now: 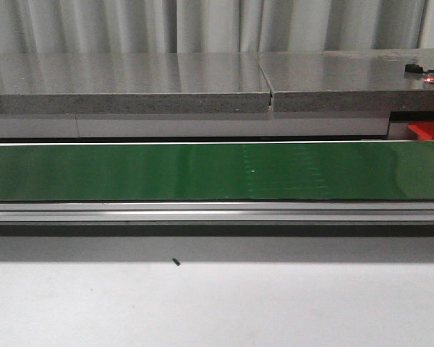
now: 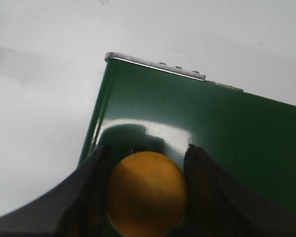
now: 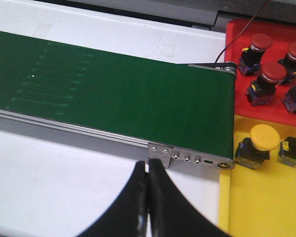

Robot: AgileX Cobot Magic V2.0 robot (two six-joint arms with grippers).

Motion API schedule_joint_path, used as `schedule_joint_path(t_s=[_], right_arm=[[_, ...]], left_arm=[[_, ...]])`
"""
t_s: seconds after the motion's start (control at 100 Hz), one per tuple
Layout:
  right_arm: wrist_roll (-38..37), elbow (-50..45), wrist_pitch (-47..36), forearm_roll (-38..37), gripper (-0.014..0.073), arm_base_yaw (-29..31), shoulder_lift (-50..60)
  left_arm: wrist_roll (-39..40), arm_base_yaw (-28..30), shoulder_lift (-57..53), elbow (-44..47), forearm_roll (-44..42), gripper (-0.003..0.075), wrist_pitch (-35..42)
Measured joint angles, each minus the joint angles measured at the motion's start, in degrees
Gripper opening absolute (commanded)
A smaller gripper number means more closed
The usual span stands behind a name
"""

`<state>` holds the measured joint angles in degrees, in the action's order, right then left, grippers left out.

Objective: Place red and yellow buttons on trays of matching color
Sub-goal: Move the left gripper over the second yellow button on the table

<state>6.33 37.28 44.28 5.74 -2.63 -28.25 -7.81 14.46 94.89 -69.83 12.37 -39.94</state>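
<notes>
No legible writing | left gripper clamped on yellow button over green belt | right gripper fingers pressed together, holding nothing

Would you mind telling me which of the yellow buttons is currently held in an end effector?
The yellow button between the left end effector's fingers, over the green belt. The other two yellow buttons sit on the yellow tray.

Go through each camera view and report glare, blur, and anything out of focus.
Front view: broad pale glare streaks across the green belt; stone counter behind looks soft. Left wrist view: the yellow button between the left claw fingers is blurred from closeness, with a dark reflection on the belt. Right wrist view: trays and buttons sharp; the shut right claw is slightly soft.
</notes>
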Motion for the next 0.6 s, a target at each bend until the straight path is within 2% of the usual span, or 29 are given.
schedule_joint_path(t_s=[0.11, 0.18, 0.22, 0.37, 0.44, 0.6], right_arm=[[0.0, 0.0, 0.0, 0.0, -0.0069, 0.0, 0.0], [0.0, 0.0, 0.0, 0.0, -0.0069, 0.0, 0.0], [0.0, 0.0, 0.0, 0.0, -0.0069, 0.0, 0.0], [0.0, 0.0, 0.0, 0.0, -0.0069, 0.0, 0.0], [0.0, 0.0, 0.0, 0.0, -0.0069, 0.0, 0.0], [0.0, 0.0, 0.0, 0.0, -0.0069, 0.0, 0.0]], left_arm=[[0.0, -0.24, -0.52, 1.66, 0.78, 0.0129, 1.78], [0.0, -0.28, -0.76, 2.2, 1.33, 0.0181, 2.5], [0.0, -0.37, -0.91, 2.34, 1.6, 0.0223, 2.64], [-0.14, -1.02, -0.9, 2.55, 1.36, 0.0468, 3.13], [-0.34, -1.5, -0.48, 3.07, 0.72, 0.0533, 3.13], [-1.14, -2.97, -0.38, 3.32, 0.36, 0.0553, 3.98]])
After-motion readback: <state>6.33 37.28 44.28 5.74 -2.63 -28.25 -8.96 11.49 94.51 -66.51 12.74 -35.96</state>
